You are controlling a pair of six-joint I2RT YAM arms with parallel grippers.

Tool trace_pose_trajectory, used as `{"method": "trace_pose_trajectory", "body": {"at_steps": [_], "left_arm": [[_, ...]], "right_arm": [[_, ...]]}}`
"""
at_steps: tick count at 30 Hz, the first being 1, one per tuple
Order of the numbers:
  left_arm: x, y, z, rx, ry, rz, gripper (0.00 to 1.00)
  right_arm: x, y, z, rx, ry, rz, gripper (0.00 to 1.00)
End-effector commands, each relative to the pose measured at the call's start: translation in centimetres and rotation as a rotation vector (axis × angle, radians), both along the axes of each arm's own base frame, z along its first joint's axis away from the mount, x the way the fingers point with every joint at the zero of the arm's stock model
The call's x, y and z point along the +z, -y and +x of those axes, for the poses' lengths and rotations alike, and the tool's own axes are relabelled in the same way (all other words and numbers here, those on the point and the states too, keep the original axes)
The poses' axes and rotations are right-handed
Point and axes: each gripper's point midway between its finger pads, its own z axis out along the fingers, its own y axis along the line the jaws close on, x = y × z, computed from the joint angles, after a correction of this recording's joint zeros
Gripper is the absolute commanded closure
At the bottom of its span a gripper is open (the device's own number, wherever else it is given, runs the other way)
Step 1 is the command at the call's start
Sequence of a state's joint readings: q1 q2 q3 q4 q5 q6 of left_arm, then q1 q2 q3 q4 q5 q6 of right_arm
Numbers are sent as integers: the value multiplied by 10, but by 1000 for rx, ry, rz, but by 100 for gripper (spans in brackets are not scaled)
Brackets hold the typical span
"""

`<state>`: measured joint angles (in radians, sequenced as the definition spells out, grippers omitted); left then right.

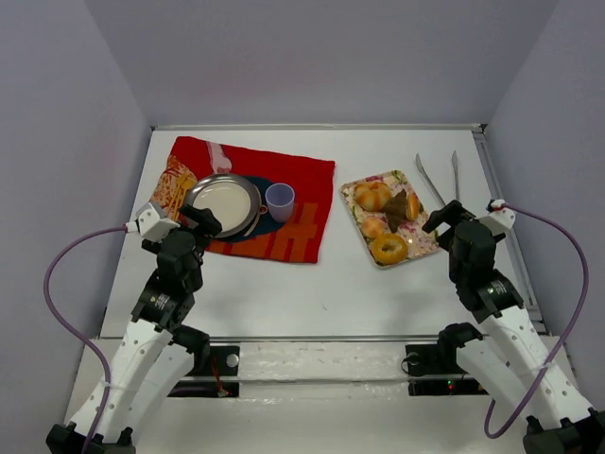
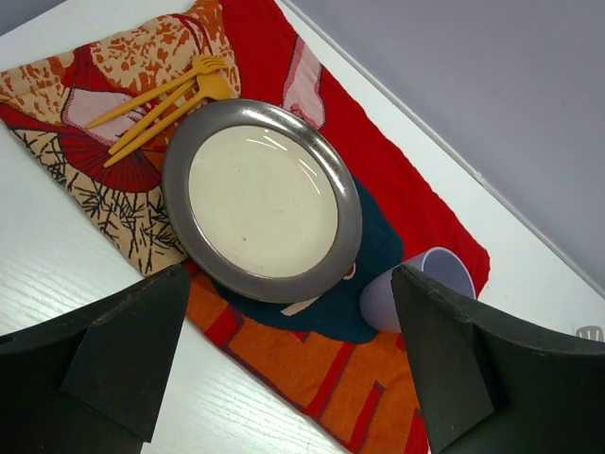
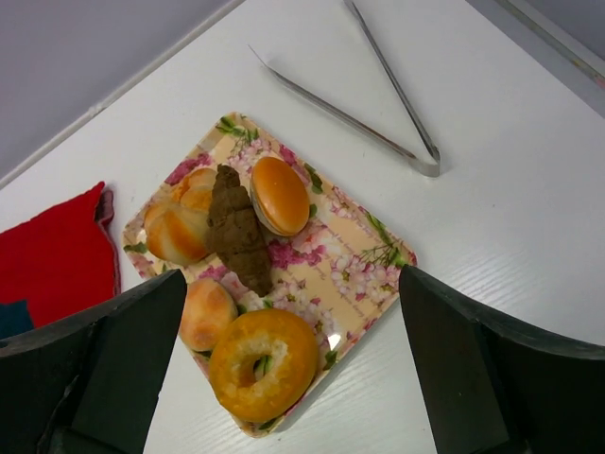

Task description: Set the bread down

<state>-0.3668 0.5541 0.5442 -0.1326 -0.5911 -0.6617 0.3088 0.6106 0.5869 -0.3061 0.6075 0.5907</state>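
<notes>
Tongs (image 3: 423, 163) lie beside tray (image 3: 354, 251), cup (image 1: 279, 200) beside plate (image 2: 263, 200); left gripper (image 2: 291, 279), right gripper (image 3: 293, 279) wide.

White table (image 1: 312, 303) with red patterned cloth (image 1: 307, 184) at left, floral tray (image 3: 350, 248) and steel tongs (image 3: 425, 165) at right

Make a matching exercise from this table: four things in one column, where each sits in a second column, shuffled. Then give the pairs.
Things:
1. plate
2. cup
3. tongs
4. doughnut

Places:
A. on the flowered tray
B. on the bare table, beyond the tray
C. on the cloth, next to the yellow forks
D. on the cloth, right of the plate in the top view

Pairs: 1-C, 2-D, 3-B, 4-A
</notes>
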Motion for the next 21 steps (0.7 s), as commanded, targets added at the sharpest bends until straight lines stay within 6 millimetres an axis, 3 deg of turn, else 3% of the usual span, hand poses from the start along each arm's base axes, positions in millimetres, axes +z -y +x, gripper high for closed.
{"method": "trace_pose_trajectory", "body": {"at_steps": [1, 9, 10, 11, 13, 14, 16, 17, 18, 19, 20, 21], "left_arm": [[13, -1, 3, 12, 38, 1, 1], [12, 3, 4, -11, 32, 1, 1], [11, 4, 5, -18, 30, 2, 1], [11, 5, 5, -26, 28, 4, 1], [10, 6, 6, -30, 18, 11, 1], [11, 7, 6, -33, 16, 12, 1], [10, 7, 6, -35, 8, 16, 1], [10, 7, 6, -35, 8, 16, 1], [10, 7, 6, -37, 7, 17, 1], [10, 7, 5, -37, 9, 15, 1], [10, 7, 5, -36, 11, 12, 1], [12, 8, 5, -43, 18, 6, 1]], "right_arm": [[12, 4, 3, -25, 34, -5, 0], [-11, 0, 24, -18, -39, -76, 0], [-2, -2, 30, -16, -44, -82, 0], [-12, -1, 39, -23, -104, -108, 0], [-9, 5, 49, -32, -172, -162, 0], [4, 16, 65, -46, -197, -190, 0], [10, 30, 81, -19, -240, -200, 0], [25, 15, 97, 126, -213, -166, 0], [25, 18, 105, 228, -248, -250, 0], [10, 16, 115, 330, -305, -292, 0], [7, 1, 121, 461, -312, -328, 0], [1, 4, 132, 502, -347, -402, 0]]}}
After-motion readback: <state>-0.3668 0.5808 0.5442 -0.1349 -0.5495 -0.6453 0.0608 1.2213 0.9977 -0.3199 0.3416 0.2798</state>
